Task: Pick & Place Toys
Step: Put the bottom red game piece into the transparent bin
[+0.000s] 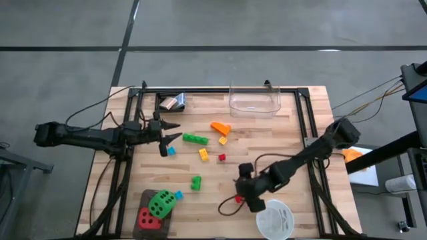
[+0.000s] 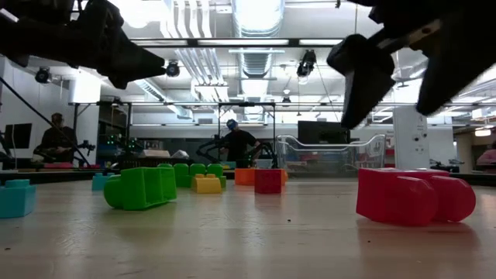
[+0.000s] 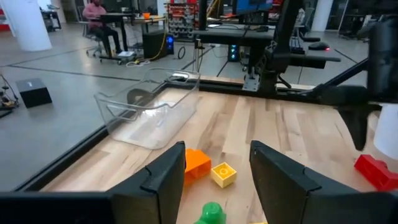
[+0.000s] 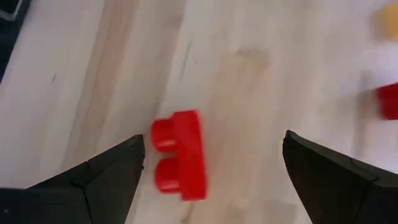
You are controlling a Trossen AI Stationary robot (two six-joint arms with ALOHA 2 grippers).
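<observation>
1. The red brick [image 4: 179, 154] lies on the desk [image 4: 249, 74] directly under the right end effector [image 4: 211, 168], a little toward one finger and not centred in the gap. Nothing is gripped; the jaws stand wide apart with the brick lying loose between them.

2. I'd judge this the approach step of a pick: the right end effector hangs above the red brick and has not yet come down to it. The next move calls for shifting slightly to centre the brick, lowering, then closing across its narrow sides.

3. The left end effector [image 1: 170, 135] waits over the left side of the desk, jaws open and empty. Ahead of it sit a green brick [image 1: 195, 139], an orange brick [image 1: 221, 126] and a yellow brick [image 1: 203, 154]; a small blue brick [image 1: 171, 151] lies just beside it.

4. Only the high view shows the whole spread: the white bowl [image 1: 275, 220] just beside the right end effector, the clear tub [image 1: 254, 100] well beyond it at the desk's far edge, and the green die [image 1: 160, 203] and red die [image 1: 147, 217] resting together off to one side.

5. The low view shows what the overhead hides: daylight between the right end effector's fingers and the red brick, so no contact yet. The left wrist view adds the tub seen empty, and people in the room behind.
</observation>
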